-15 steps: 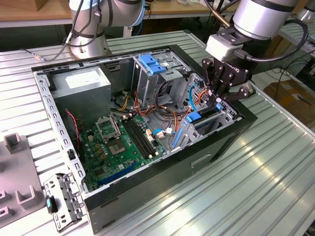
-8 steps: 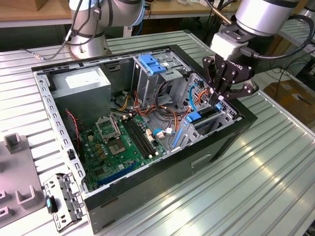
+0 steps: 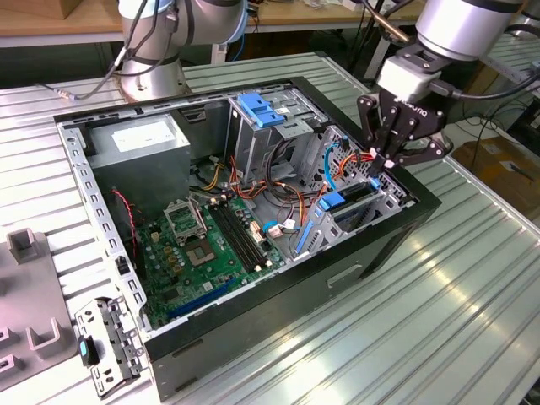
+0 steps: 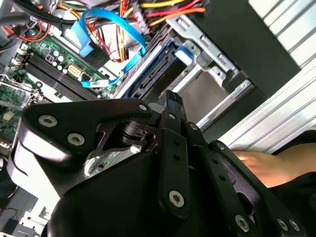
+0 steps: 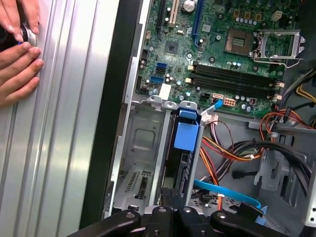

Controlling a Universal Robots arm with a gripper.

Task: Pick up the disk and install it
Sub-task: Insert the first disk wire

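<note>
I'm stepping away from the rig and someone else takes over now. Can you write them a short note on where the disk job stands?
Tool: over the drive bay at the computer case's edge, close to the disk's end; contact cannot be told.
Disk: on edge in the drive bay, blue tab showing.
Done: disk picked up and slotted in.
Left: full seating is unconfirmed.
Note: a person's hand is on the table beside the case.
</note>
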